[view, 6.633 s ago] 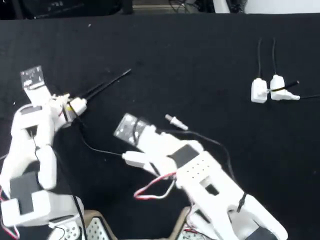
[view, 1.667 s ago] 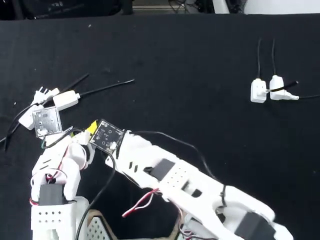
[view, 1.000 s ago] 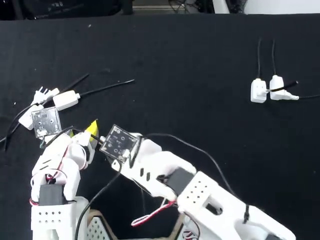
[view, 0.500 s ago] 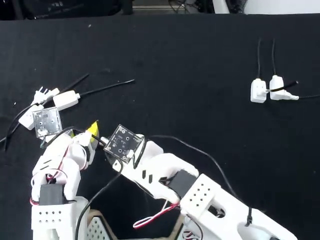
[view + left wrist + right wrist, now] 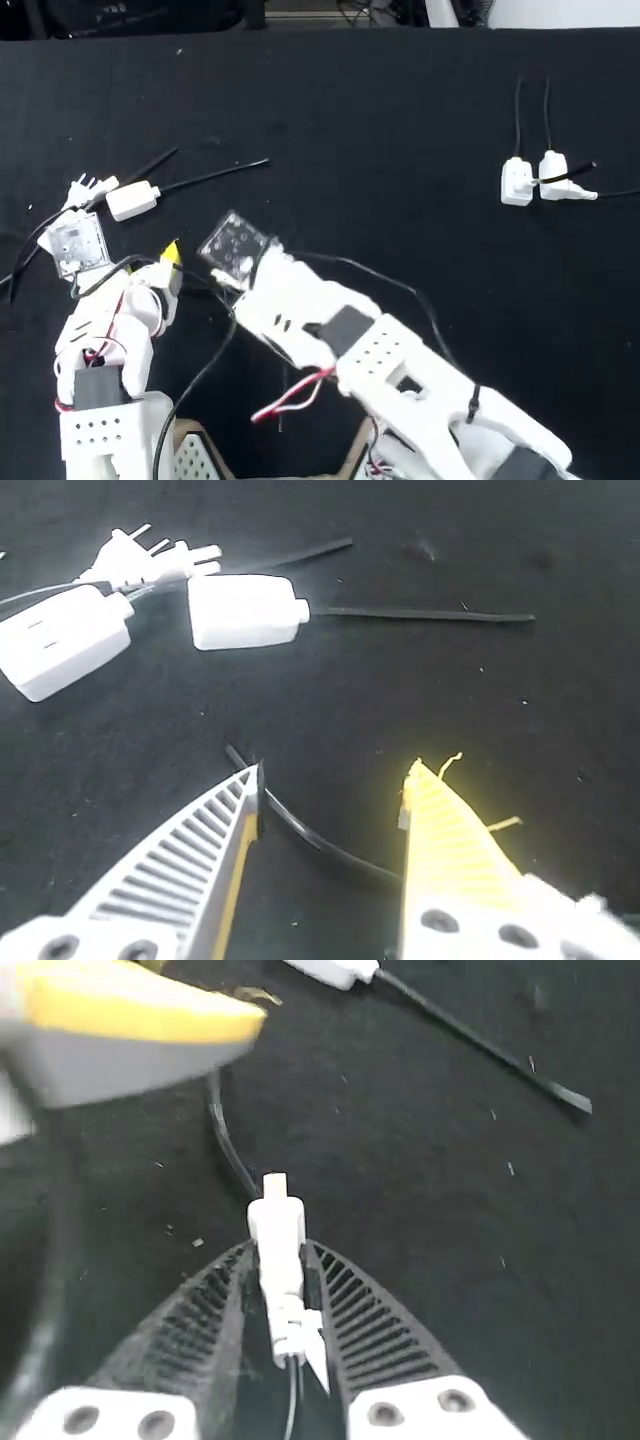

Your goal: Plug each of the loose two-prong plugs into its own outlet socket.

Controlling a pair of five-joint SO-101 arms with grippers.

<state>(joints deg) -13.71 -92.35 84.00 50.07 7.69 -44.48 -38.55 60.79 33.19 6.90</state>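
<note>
Over the last half second the right fingers (image 5: pixel 322 1272) have been carried, with the plug (image 5: pixel 277 1230), up the high view, away from the arm's base. The left fingers (image 5: pixel 432 825) have been shifted a little to the left. The plug is thereby brought nearer the sockets, but nothing has been seated, so the insertion is judged to be still ahead.

The plug is pinched between the right fingers, gripped on both sides, with its prong end sticking out past the fingertips. It is small, slim and white, and a thin lead runs back from it between the fingers.

The left fingers are spread and nothing is held. A black cord (image 5: pixel 300 832) crosses the gap just behind their tips, on the bench (image 5: pixel 400 120). Well ahead of those tips lies a socket (image 5: pixel 245 610), with a second socket (image 5: pixel 62 640) beside it and a loose plug (image 5: pixel 150 558) just beyond both.

Two more white blocks (image 5: pixel 535 178) lie far from both pairs of fingers; whether anything is seated there cannot be told
</note>
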